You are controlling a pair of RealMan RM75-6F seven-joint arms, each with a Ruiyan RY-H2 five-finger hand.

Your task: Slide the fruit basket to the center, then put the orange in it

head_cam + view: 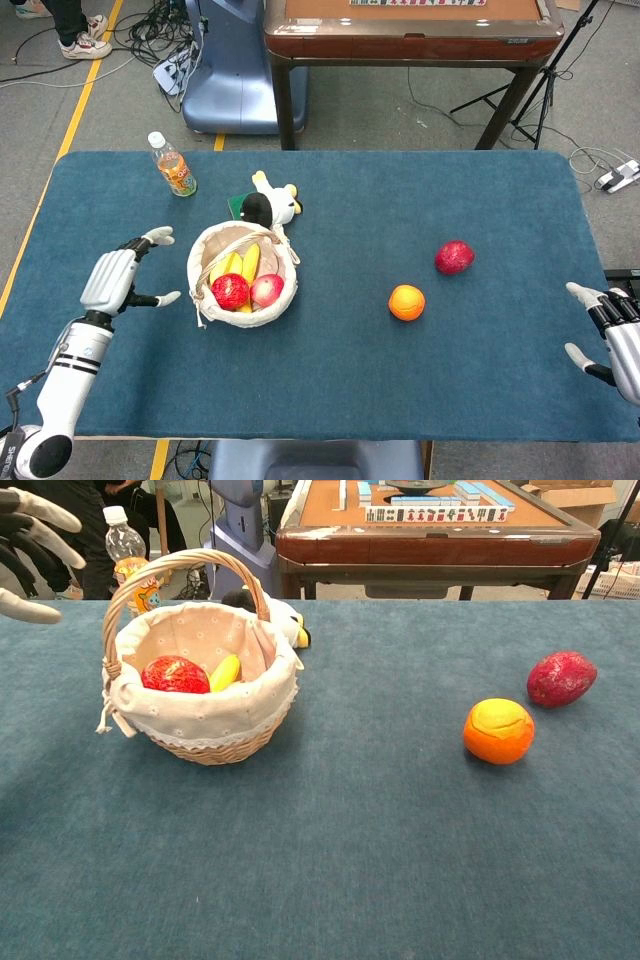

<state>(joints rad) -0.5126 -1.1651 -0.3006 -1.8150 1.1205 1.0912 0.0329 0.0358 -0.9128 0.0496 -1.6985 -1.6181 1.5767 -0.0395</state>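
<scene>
The wicker fruit basket [243, 275] sat left of the table's middle, holding apples and bananas. The left hand [118, 278] hovered just beside it, fingers spread, holding nothing. The orange [406, 302] lay well to the right, near a red fruit [454, 257]. The right hand [618, 335] waited spread at the table's right edge.

Fruit basket [243, 275] left of tabletop [400, 380] centre, holding bananas, red fruit. Left hand [120, 279] just beside basket, toward left edge, fingers spread, not touching. Orange [406, 302] right of centre; red fruit [454, 257] near it, toward far edge. Right hand [612, 335] at right edge, fingers apart, empty. Bottle [172, 165] near far left corner.
</scene>
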